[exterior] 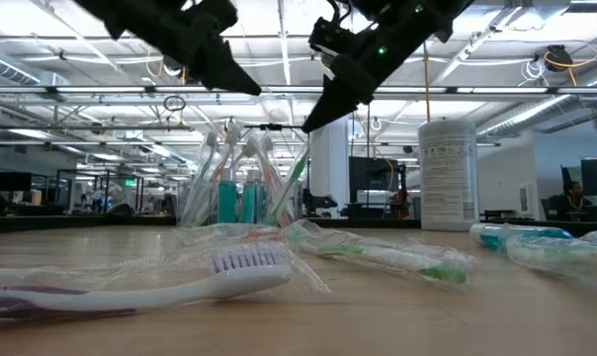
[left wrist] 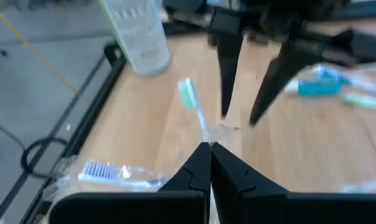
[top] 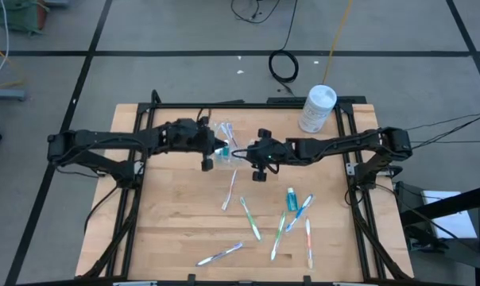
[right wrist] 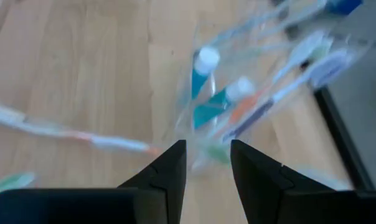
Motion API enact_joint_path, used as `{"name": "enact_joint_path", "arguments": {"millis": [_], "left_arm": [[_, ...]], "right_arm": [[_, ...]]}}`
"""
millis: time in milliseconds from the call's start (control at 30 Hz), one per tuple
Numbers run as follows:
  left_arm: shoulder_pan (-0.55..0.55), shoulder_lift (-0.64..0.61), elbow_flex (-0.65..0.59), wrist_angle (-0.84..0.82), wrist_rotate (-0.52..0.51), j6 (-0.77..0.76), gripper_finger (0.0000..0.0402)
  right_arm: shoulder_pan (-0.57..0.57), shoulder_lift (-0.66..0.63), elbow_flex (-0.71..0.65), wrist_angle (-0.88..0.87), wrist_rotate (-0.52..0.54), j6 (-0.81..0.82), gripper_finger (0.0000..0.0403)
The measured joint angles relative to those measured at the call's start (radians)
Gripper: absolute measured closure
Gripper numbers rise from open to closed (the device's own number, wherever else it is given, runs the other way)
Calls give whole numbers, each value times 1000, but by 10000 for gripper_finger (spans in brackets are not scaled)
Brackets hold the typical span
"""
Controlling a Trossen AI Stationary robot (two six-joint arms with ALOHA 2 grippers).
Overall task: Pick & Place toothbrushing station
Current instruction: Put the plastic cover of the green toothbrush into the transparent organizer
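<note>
1. The cup (top: 222,137) is small and clear, standing upright near the back middle of the desk (top: 176,230). It holds several wrapped toothbrushes, heads up, and blue paste tubes; in my right wrist view I count two tubes (right wrist: 203,81) inside, with white caps.
2. My left end effector (left wrist: 210,163) has its fingers pressed together, holding nothing. It hangs just over the cup.
3. My right end effector (right wrist: 205,163) has its fingers spread and holds nothing; it is just beside the cup, on its right side, above the desk.
4. On the desk in front I count six loose brushes (top: 249,216) and one loose tube (top: 292,199).
5. One white canister (top: 317,108) stands at the back right corner.
</note>
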Motion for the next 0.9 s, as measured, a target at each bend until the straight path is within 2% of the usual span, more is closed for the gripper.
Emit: {"name": "enact_joint_path", "arguments": {"millis": [67,233,367,567,767,900], "left_arm": [[0,19,69,-109,1,10,398],[2,104,193,-244,3,4,399],[12,222,224,-274,7,6,399],[62,344,297,-355,12,-33,400],[101,413,329,-421,19,-45,400],[114,444,329,-421,76,-45,395]], "right_arm": [[10,-17,-1,-55,0,34,283],[39,-58,-1,-191,-1,152,286],[68,-64,-1,-267,-1,239,287],[109,-64,-1,-381,-2,252,287],[155,-66,-1,-496,-1,330,287],[175,-67,-1,-499,-1,350,292]]}}
